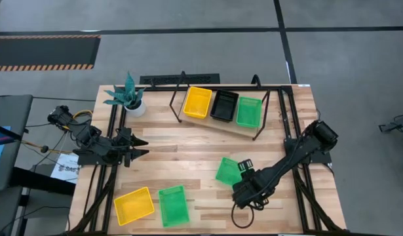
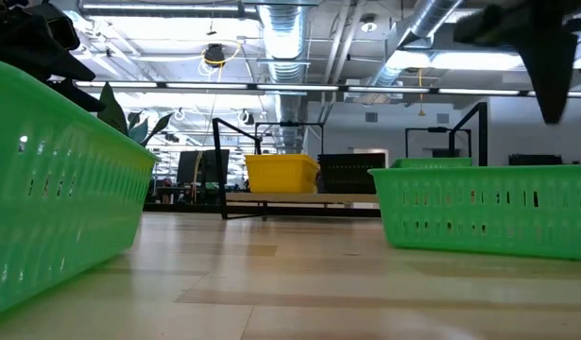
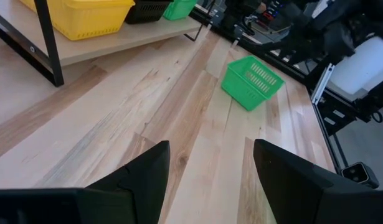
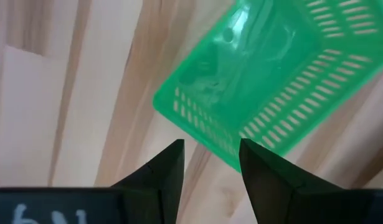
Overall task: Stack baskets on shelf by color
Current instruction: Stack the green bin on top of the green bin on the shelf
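Note:
The shelf (image 1: 209,122) stands at the far middle of the table and carries a yellow basket (image 1: 197,102), a black basket (image 1: 224,105) and a green basket (image 1: 249,111) side by side. Three more lie flat on the tabletop: a yellow basket (image 1: 134,204) and a green basket (image 1: 173,205) near the front edge, and a green basket (image 1: 227,171) right of centre. My right gripper (image 1: 243,168) hovers open over that basket's right end (image 4: 210,134); in the low view its finger (image 2: 553,94) ends above the rim (image 2: 479,170). My left gripper (image 1: 141,147) waits open at the table's left.
A potted plant (image 1: 130,98) stands at the far left corner beside the shelf. Bare wooden tabletop (image 1: 181,157) lies between the shelf and the front baskets. Black frame rails (image 1: 289,131) run along both sides of the table.

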You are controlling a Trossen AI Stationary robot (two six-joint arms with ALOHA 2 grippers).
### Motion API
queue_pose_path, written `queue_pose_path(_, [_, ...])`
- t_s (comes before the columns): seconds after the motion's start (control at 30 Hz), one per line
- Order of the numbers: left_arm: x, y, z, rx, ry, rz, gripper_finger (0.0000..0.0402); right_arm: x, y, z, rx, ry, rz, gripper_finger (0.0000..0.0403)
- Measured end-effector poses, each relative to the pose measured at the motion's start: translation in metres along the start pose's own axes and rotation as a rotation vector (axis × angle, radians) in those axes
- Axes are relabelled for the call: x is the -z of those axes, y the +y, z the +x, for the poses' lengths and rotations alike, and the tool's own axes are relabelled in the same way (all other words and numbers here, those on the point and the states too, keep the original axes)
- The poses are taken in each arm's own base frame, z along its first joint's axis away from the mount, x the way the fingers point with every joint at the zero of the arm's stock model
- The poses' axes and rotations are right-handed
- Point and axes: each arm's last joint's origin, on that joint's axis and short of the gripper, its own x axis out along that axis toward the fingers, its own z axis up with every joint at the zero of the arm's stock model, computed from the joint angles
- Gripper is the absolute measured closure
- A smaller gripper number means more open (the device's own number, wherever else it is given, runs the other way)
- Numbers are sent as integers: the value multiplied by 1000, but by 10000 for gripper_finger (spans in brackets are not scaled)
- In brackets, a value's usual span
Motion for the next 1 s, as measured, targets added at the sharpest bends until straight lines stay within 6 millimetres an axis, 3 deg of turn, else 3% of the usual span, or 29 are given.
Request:
queue_pose_path(0.17, [0,0,0,-2,1,2,181,-6,9,18,17,67,-38,228])
queue_pose_path(0.5, [0,0,0,-2,1,3,181,-10,11,35,35,132,-54,238])
queue_pose_path(0.8, [0,0,0,-2,1,9,181,-27,5,37,57,-30,5,268])
queue_pose_path(1.0, [0,0,0,4,7,8,181,-43,-15,39,58,-141,90,280])
